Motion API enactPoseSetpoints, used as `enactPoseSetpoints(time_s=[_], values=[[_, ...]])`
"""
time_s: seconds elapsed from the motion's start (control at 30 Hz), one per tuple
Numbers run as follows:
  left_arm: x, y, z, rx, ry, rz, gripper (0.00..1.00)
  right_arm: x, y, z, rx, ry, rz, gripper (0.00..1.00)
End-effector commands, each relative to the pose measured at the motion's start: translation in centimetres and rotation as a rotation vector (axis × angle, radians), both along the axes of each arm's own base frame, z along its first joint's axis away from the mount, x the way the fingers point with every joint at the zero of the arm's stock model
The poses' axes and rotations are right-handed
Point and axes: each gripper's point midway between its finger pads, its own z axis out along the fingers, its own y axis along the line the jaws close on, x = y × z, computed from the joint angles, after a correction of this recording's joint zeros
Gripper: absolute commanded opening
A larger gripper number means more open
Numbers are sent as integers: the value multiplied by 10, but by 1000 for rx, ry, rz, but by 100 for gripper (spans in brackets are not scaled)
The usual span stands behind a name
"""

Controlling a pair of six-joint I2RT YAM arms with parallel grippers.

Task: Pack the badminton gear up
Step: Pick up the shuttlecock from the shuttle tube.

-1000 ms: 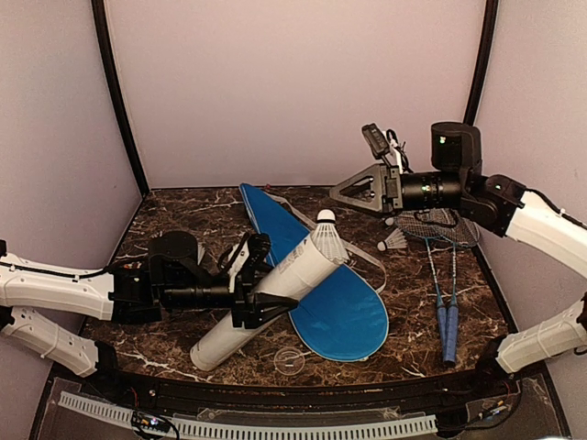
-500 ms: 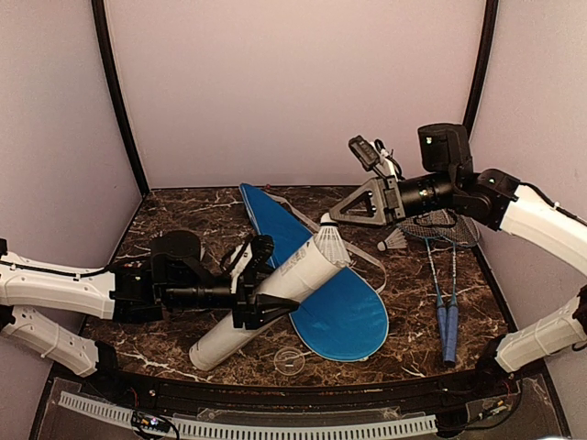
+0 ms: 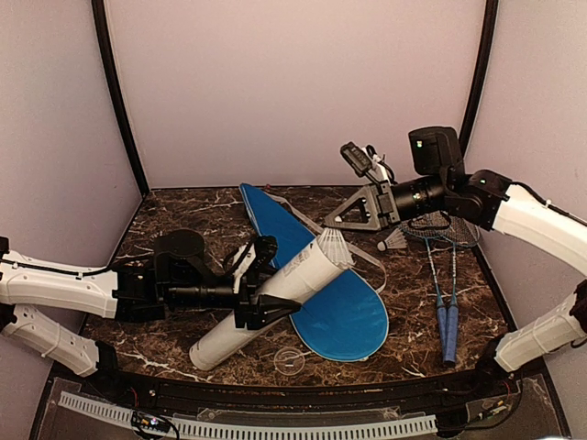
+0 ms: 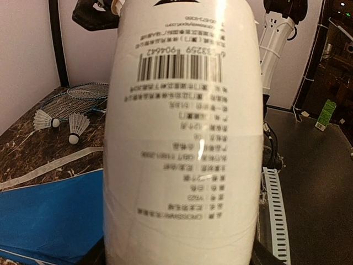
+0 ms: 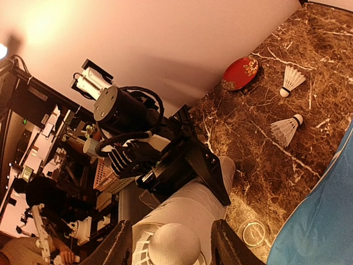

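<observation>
The long white tube [image 3: 275, 293] leans up to the right over the blue cover [image 3: 344, 307], and my left gripper [image 3: 261, 295] is shut on its middle. In the left wrist view the tube [image 4: 182, 138] fills the middle of the frame. A white shuttlecock [image 5: 172, 245] sits cork-up in the tube's open top end [image 3: 332, 246]. My right gripper [image 5: 172, 251] is open and straddles it, with a gap on each side of the cork. Two rackets [image 3: 445, 289] lie at the right, with a shuttlecock [image 3: 394, 240] beside their heads. Two more shuttlecocks [image 5: 284, 128] lie on the table.
A small clear round lid [image 3: 289, 359] lies near the front edge below the tube. A red oval patterned object [image 5: 241, 72] rests against the wall. The cover's grey strap [image 3: 367, 261] trails across the marble table [image 3: 413, 339]. Walls close in the sides and back.
My right gripper has swung left and down to the tube's top end, and its jaws have narrowed around the shuttlecock. The left arm and the tube have stayed put.
</observation>
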Motion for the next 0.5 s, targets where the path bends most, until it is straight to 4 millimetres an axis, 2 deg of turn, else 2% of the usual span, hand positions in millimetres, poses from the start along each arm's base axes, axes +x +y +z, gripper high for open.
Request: enactPoseSetpoints(time_s=[0.0, 0.1, 0.17, 0.43, 0.47], values=[[-4, 4, -29, 95, 36, -8, 63, -4, 4, 15, 43, -46, 22, 43], [-2, 4, -27, 85, 38, 1, 64, -1, 3, 16, 42, -59, -4, 32], [-1, 4, -24, 72, 42, 13, 64, 1, 3, 21, 67, -70, -25, 28], [6, 2, -14, 26, 54, 51, 64, 13, 3, 37, 161, -115, -146, 23], [6, 2, -12, 17, 53, 54, 64, 13, 4, 26, 145, -106, -155, 22]])
